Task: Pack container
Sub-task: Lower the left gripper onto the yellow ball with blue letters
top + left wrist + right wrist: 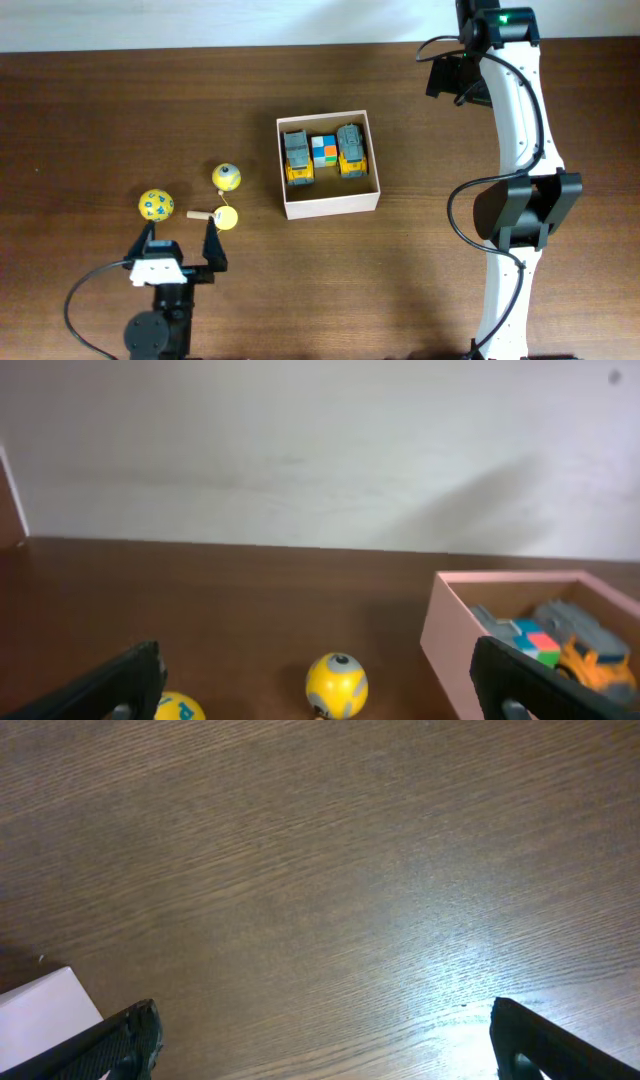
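Observation:
The container (pixel 330 196) is a square white box with a tan inside, at the table's middle. It holds two yellow-grey toy trucks (pixel 298 157) (pixel 350 150) and a multicoloured cube (pixel 322 152). On the table left of it lie a yellow egg-shaped toy (pixel 226 177), a yellow ball with blue marks (pixel 155 205) and a small yellow disc on a wooden stick (pixel 222 216). My left gripper (pixel 181 232) is open and empty, just in front of these toys. The left wrist view shows the egg toy (pixel 337 685) between the fingers, and the container (pixel 455 635). My right gripper (pixel 455 75) is open and empty, at the far right.
The right wrist view shows bare wooden table (pixel 330 870) and a white corner of the container (pixel 40 1010) at the lower left. A pale wall (pixel 300 450) runs behind the table's far edge.

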